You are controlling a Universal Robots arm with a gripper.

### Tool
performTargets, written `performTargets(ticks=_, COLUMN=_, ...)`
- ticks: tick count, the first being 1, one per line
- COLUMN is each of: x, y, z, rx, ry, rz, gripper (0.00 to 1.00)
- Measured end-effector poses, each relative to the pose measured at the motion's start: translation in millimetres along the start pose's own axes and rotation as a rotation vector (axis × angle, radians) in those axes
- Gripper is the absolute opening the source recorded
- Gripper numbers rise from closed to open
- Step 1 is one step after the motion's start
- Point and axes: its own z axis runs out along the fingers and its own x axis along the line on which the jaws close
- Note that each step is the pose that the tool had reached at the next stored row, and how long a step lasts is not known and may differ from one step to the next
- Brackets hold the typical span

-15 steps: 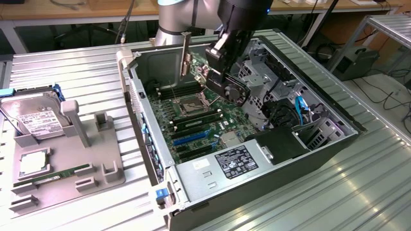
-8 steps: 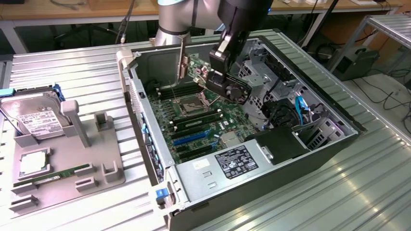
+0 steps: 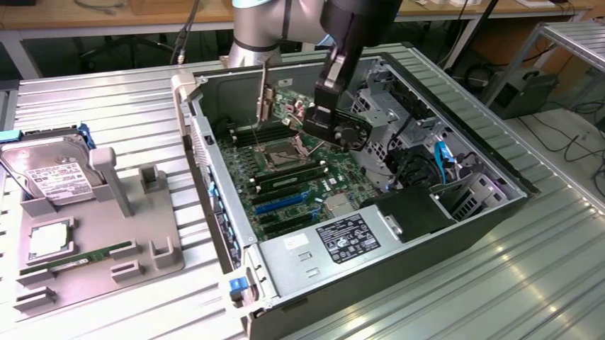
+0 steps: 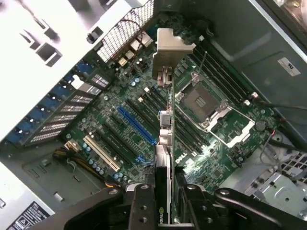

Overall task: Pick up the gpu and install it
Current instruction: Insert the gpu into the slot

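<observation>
We see the pincer point(image 4: 165, 194) clamped on the gpu point(image 4: 166, 120), the card held on edge inside the open computer case point(image 3: 492, 205), over its motherboard point(image 4: 129, 124), silver bracket point(image 4: 172, 48) toward the case's rear wall, while a hard drive point(image 3: 57, 180) rests in a grey holder point(image 3: 113, 234) outside the case.

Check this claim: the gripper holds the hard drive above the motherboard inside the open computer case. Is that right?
No. The gripper holds the gpu, not the hard drive, above the motherboard inside the open computer case; the wrist view shows it.
</observation>
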Motion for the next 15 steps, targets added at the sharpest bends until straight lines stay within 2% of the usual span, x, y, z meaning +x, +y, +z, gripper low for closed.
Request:
performTargets(ticks=9, x=0.0, y=-0.1, z=1.8, rx=-0.0013, ry=0.0039, rz=-0.171, gripper=0.26)
performTargets(ticks=11, x=0.0, y=-0.1, z=2.5, rx=-0.0022, ry=0.0058, rz=-0.236, gripper=0.26)
performTargets(ticks=15, x=0.1, y=-0.1, z=3.4, rx=-0.0034, ry=0.0082, rz=-0.31, gripper=0.26)
